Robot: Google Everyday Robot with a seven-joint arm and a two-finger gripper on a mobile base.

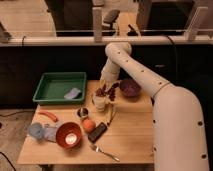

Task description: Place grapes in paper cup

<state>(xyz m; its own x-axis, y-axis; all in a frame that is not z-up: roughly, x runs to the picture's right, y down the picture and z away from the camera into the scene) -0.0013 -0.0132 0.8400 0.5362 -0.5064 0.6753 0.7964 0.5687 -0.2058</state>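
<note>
The white arm reaches down from the right to the middle of the wooden table (130, 137). Its gripper (103, 88) hangs just above the paper cup (100, 104), a small cream cup standing upright. The grapes (107, 92), a dark reddish-purple bunch, sit at the gripper's tips. They hang over the cup's rim and spill a little to its right. The gripper is shut on the bunch.
A green tray (54, 80) with a grey-blue cloth (72, 93) lies at the back left. A purple bowl (130, 89) stands right of the cup. In front are a metal cup (83, 113), an orange (88, 124), a red bowl (68, 135), a light blue cup (35, 130), a black object (97, 132) and a fork (105, 152).
</note>
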